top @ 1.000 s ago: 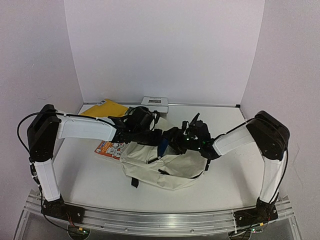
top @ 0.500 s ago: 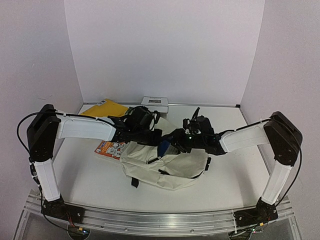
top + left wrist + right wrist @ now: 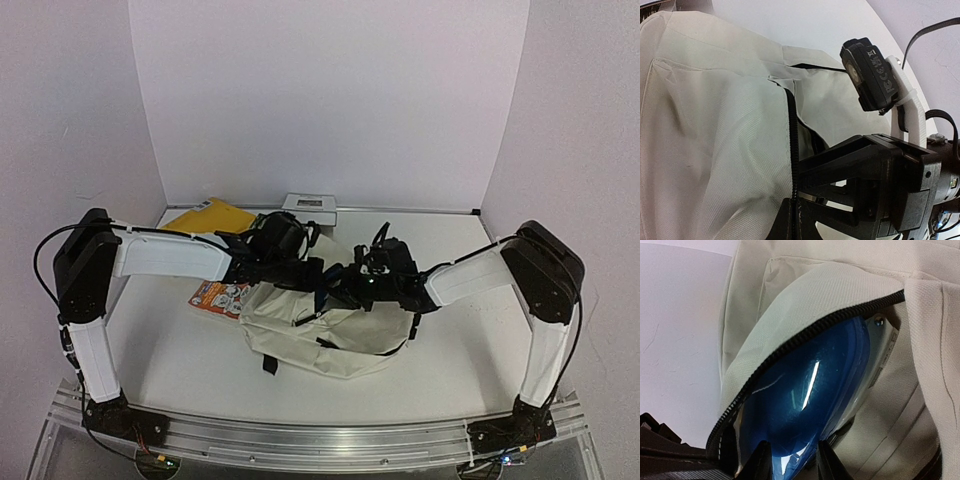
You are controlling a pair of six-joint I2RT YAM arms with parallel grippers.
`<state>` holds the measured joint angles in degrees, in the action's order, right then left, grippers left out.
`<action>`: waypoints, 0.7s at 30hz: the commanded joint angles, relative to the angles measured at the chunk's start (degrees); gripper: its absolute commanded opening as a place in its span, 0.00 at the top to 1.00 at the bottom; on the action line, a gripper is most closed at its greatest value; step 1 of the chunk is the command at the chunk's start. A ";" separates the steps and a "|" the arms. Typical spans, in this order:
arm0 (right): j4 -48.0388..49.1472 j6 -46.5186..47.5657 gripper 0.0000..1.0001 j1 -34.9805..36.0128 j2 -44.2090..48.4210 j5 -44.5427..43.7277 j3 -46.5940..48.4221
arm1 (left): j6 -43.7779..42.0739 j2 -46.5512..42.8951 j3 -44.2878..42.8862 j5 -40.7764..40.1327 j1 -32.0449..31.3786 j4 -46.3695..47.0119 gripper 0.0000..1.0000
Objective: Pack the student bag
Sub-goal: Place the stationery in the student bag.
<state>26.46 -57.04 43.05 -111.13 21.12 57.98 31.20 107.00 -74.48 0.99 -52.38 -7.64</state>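
The student bag [image 3: 330, 335], cream fabric with black zippers, lies in the middle of the table with its mouth toward the back. My left gripper [image 3: 308, 274] is shut on the bag's zipper edge [image 3: 791, 150] and holds the mouth up. In the right wrist view a glossy blue plastic object bulges out from under the zipper lip of the bag [image 3: 790, 315]. My right gripper [image 3: 792, 464] has a finger on each side of the object's near end. In the top view the right gripper [image 3: 345, 283] is at the bag's mouth.
A yellow envelope [image 3: 205, 217] and a white box [image 3: 310, 204] lie at the back. An orange picture book [image 3: 218, 297] sits left of the bag. The right wrist's camera [image 3: 871, 75] hangs close above the bag. White walls close in three sides.
The right gripper has stayed at the bag's mouth and its jaws have closed in on the blue object. The left gripper has kept its hold and place.
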 commanded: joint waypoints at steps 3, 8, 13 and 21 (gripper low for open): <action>9.80 1.85 0.74 1.32 -5.97 4.60 5.99 | -1.66 -1.76 -2.20 2.69 0.44 2.17 1.00; 14.50 3.47 0.72 2.95 -7.43 5.01 6.95 | -1.68 -0.90 -2.94 4.18 0.44 2.06 1.00; 17.64 5.76 0.66 3.26 -7.66 4.10 6.11 | -1.33 -0.75 -2.80 4.85 0.49 2.13 1.00; 10.74 9.92 0.48 3.32 3.88 -6.87 -2.47 | -1.23 -2.98 -0.65 -0.42 0.44 1.39 1.00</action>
<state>36.80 -52.16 44.40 -116.57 19.68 58.70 30.09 106.78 -74.61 2.26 -51.57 -8.60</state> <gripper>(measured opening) 0.487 0.018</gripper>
